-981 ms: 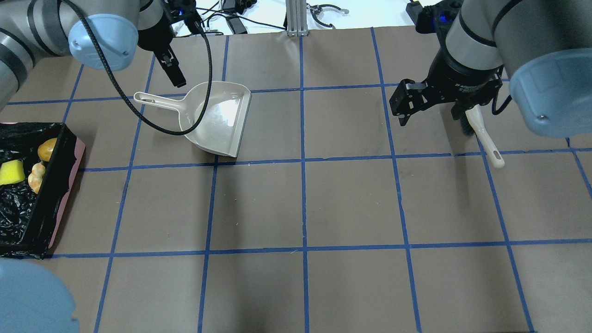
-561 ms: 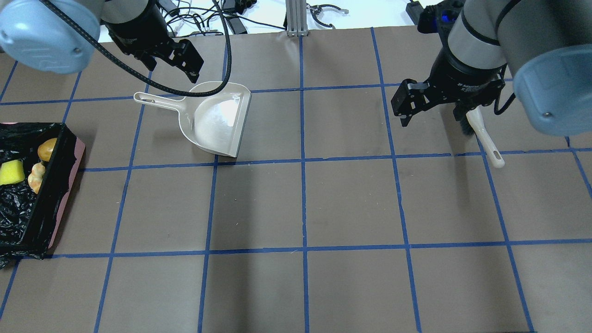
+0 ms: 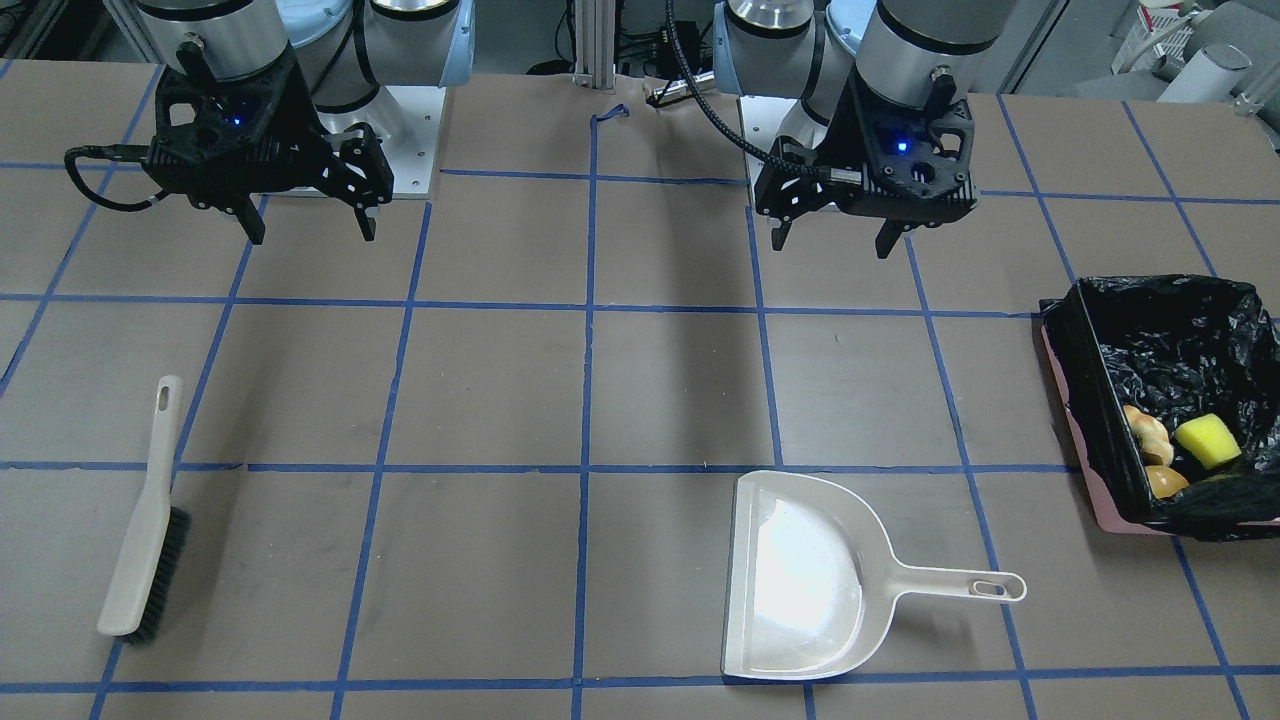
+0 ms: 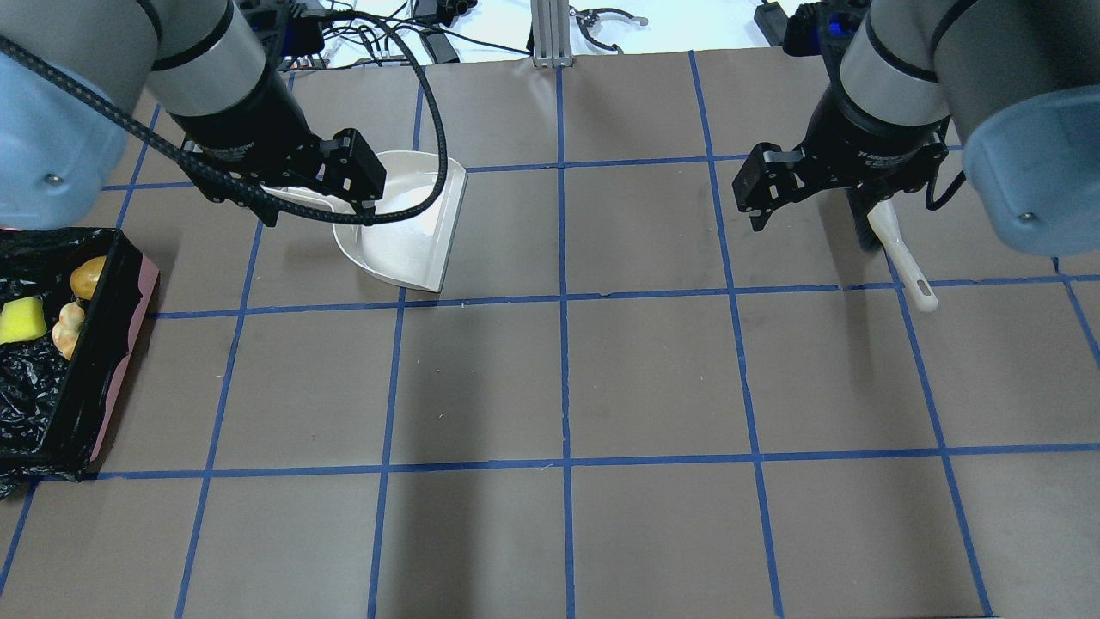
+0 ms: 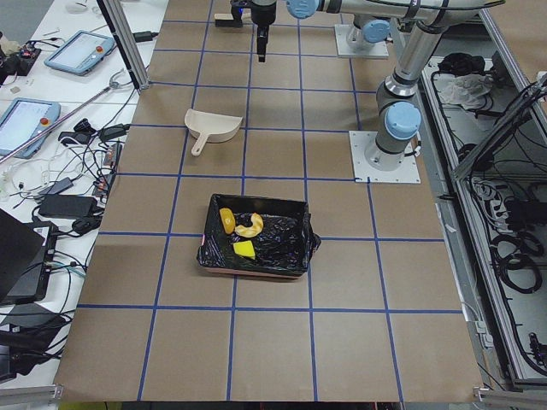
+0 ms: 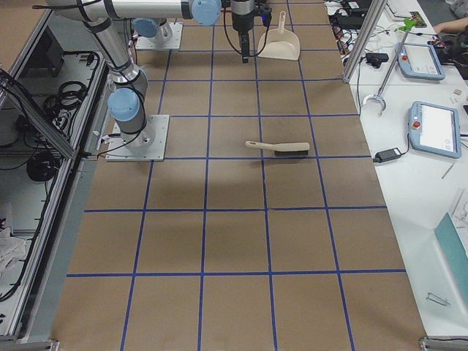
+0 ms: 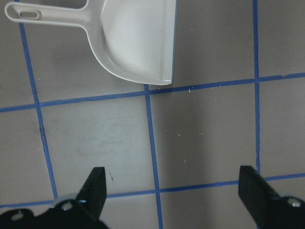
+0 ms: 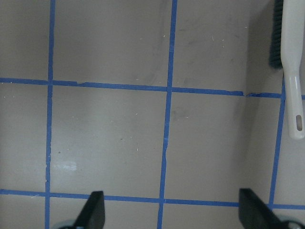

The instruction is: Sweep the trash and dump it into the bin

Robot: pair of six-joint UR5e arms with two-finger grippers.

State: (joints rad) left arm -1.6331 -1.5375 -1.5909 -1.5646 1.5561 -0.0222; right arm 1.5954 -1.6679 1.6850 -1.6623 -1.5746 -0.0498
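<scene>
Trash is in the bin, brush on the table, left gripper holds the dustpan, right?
No. The left gripper hangs with jaws open and empty; the dustpan lies free on the table, as the front-facing view shows. The rest holds.

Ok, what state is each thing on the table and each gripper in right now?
left gripper: open, empty
right gripper: open, empty
dustpan: empty, lying flat
brush: lying down, ungripped
bin: upright, lined
potato: in bin
bread piece: in bin
sponge: in bin
</scene>
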